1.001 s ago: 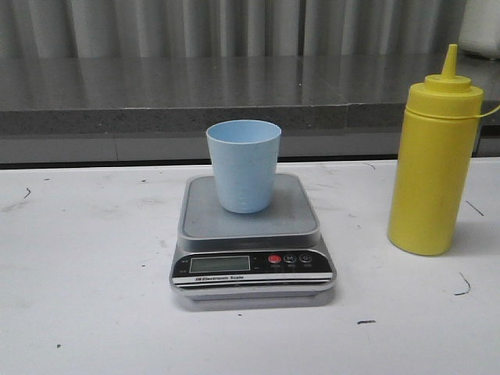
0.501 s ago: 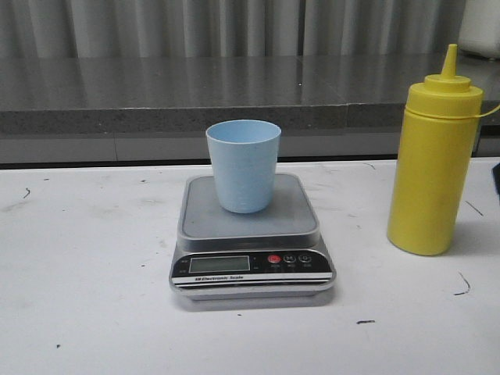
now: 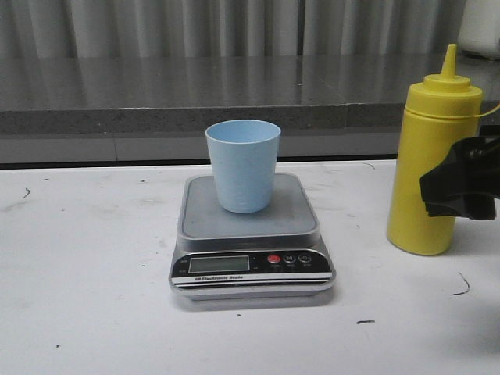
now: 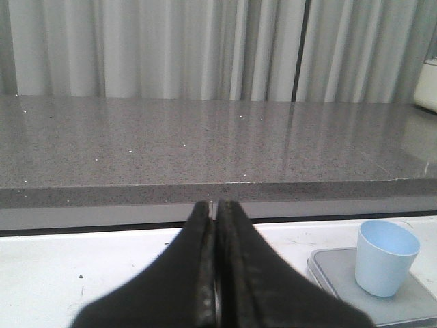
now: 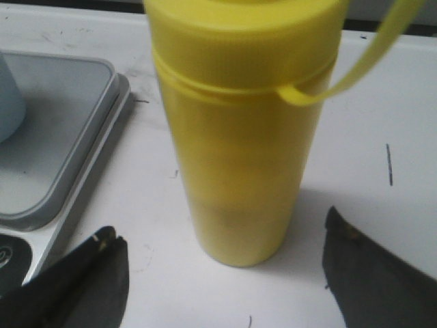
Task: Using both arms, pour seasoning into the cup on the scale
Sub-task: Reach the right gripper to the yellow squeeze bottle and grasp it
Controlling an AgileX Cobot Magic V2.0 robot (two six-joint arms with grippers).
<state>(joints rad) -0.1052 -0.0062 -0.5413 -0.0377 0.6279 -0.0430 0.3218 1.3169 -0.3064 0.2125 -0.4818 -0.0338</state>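
Note:
The pale blue cup (image 3: 243, 165) stands upright on the silver scale (image 3: 250, 234) mid-table; both also show in the left wrist view, the cup (image 4: 386, 257) on the scale (image 4: 334, 270). The yellow seasoning bottle (image 3: 432, 156) stands upright on the table to the scale's right. My right gripper (image 3: 459, 186) has come in from the right edge, in front of the bottle's lower half. In the right wrist view it (image 5: 225, 263) is wide open, fingers either side of the bottle (image 5: 242, 130), not touching. My left gripper (image 4: 216, 225) is shut and empty, left of the scale.
A grey stone counter ledge (image 3: 195, 94) with curtains behind runs along the far edge of the white table (image 3: 86, 273). A yellow cap tether loop (image 5: 355, 61) hangs off the bottle's neck. Small dark marks dot the tabletop.
My right gripper has entered the front view from the right and now overlaps the yellow bottle. The cup, scale and bottle have not moved.

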